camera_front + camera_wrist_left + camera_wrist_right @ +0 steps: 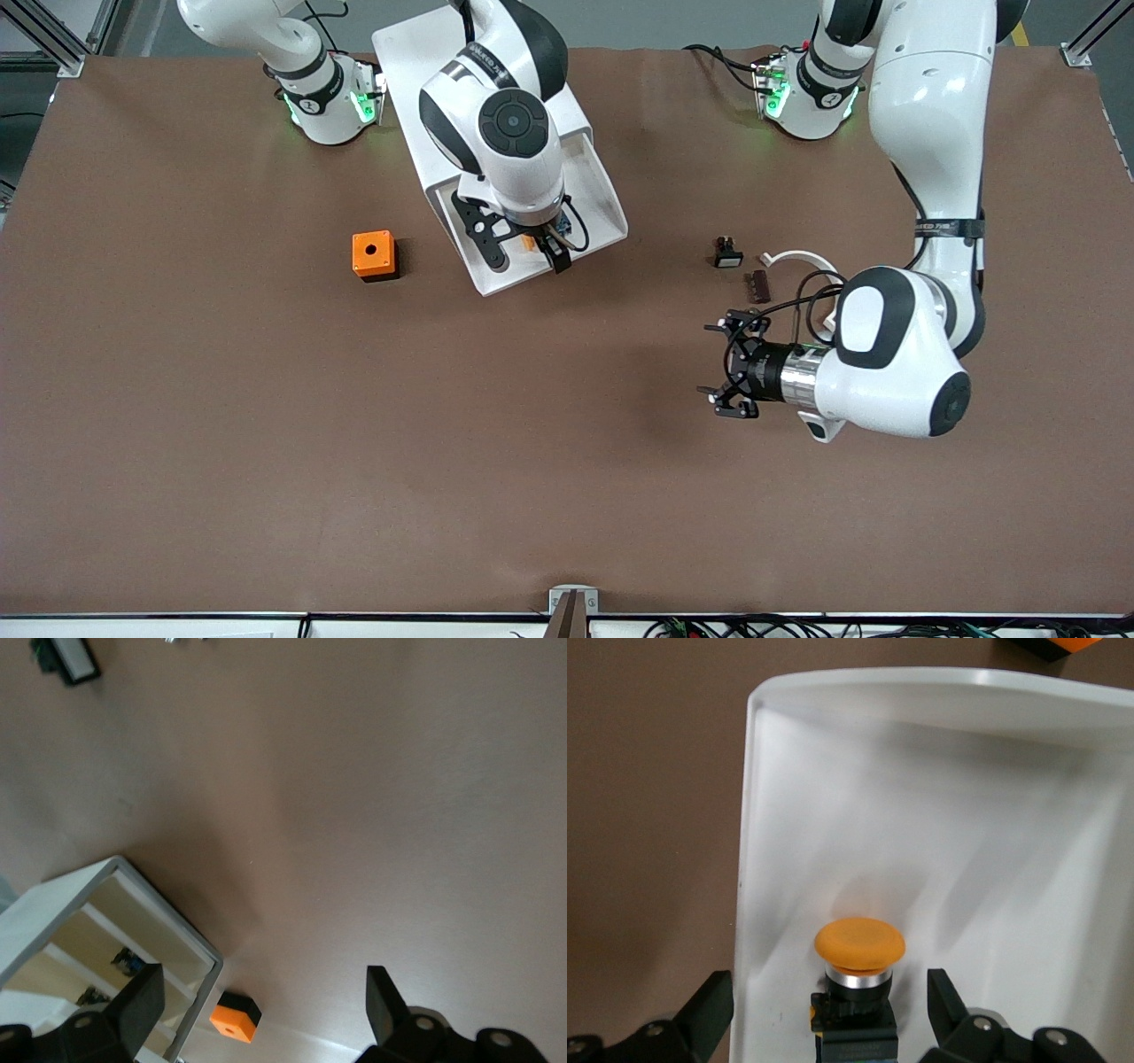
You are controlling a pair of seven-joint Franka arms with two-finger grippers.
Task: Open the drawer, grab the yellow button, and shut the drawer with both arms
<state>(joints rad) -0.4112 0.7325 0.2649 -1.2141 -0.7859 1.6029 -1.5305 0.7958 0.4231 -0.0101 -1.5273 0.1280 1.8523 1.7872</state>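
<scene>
The button is lying in the pulled-out drawer of the cabinet, and it is being straddled by the right gripper, whose jaws are standing apart on either side without touching it. The left gripper is moving over bare table, jaws apart and empty.

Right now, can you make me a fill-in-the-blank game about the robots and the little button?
1. The button has a round cap coloured ____.
2. The button sits inside the pulled-out white ____.
3. The right end effector has one finger on each side of the button, and its fingers are ____.
4. The left end effector moves, open, over the bare brown ____.

Missing words: orange; drawer; open; table
</scene>
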